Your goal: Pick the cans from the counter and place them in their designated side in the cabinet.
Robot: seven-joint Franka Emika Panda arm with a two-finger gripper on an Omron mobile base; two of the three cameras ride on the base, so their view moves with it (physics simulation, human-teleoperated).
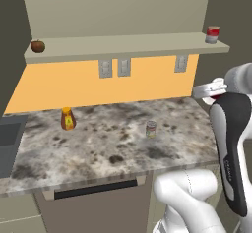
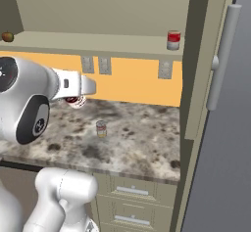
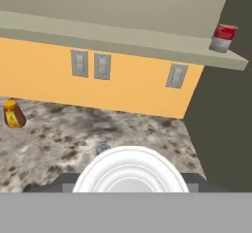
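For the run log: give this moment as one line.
gripper: shut on red-and-white can, lifted | labelled can: on counter | red can: shelf right end

The dark red and white can [image 2: 75, 100] is mostly hidden: in the right base view only its lower end peeks out under the white hand, and in the left base view a sliver of it [image 1: 212, 98] shows beside the dark forearm. The tool's fingers are covered by the hand and the can, so their grip on it cannot be seen directly. In the hand view the can's white end [image 3: 130, 172] blocks the worktop [image 3: 59, 133] right behind it, and the label can [image 3: 103, 148] shows as a small grey top just beyond. Its label [image 1: 150, 130] is too small to read. The sink [image 1: 9, 143] left of the worktop is cut by the picture's edge.
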